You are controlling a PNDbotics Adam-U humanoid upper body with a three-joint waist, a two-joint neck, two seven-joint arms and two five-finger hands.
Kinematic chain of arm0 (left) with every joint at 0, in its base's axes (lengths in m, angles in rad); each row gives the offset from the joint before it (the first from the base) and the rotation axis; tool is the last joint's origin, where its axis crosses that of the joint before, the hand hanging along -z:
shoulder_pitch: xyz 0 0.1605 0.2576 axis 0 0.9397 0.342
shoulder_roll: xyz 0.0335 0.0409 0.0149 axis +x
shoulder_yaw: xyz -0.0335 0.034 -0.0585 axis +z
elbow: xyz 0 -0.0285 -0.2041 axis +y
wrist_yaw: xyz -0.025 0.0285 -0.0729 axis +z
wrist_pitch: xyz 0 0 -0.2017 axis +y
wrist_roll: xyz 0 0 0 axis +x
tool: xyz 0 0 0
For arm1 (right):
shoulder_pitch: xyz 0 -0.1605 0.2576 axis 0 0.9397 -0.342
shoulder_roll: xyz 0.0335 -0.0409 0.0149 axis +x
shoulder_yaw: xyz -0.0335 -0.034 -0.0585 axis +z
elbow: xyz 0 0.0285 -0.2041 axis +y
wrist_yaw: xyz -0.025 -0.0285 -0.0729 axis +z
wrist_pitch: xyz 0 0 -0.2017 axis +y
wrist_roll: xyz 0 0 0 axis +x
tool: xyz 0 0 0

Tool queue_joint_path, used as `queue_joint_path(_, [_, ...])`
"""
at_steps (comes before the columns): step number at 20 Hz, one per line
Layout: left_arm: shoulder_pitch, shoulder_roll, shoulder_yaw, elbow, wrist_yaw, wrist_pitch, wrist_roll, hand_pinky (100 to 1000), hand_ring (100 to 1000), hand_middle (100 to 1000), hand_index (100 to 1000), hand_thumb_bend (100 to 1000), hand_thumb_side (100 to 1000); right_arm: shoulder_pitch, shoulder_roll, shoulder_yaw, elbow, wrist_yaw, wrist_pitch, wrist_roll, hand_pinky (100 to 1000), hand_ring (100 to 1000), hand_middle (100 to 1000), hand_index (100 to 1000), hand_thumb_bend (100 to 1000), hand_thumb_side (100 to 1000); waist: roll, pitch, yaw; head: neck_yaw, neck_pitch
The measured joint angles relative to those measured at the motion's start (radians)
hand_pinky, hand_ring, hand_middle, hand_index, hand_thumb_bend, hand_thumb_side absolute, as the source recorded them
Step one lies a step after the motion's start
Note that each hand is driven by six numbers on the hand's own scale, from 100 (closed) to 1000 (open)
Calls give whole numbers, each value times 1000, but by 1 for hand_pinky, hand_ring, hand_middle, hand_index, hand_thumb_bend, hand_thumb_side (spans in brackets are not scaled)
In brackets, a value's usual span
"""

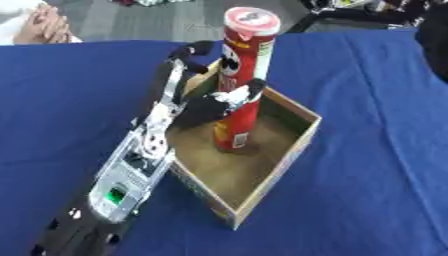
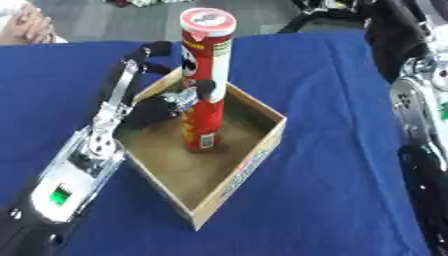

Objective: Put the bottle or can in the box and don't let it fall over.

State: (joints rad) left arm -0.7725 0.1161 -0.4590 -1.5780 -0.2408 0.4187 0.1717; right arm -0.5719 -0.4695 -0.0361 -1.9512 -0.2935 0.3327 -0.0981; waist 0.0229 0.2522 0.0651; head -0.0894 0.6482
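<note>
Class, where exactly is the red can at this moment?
The red can stands upright inside the cardboard box, toward its far left corner at the centre of the left eye view, with the left hand open beside it on the left.

Red can [image 1: 241,85] with pale lid, brown box [image 1: 289,150], blue tablecloth [image 1: 376,150]

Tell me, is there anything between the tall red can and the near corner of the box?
Nothing: in the left eye view, only bare brown box floor lies between the can and the near corner of the box. The left hand is open at the can's other side.
</note>
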Motion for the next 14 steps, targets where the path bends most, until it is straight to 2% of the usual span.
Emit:
queue_joint_path(8, [31,49,13,-33,10,10,-31,1000,749,802,875,652,439,1,0,0,0,-2,0,0,952,818,848,884,100,525,0,-12,5,-3,0])
queue_joint_path(14, [87,119,50,-131,48,26,-21,1000,744,801,874,615,415,3,-1,0,0,-2,-1,-1,952,818,848,884,100,524,-1,-14,12,-17,0])
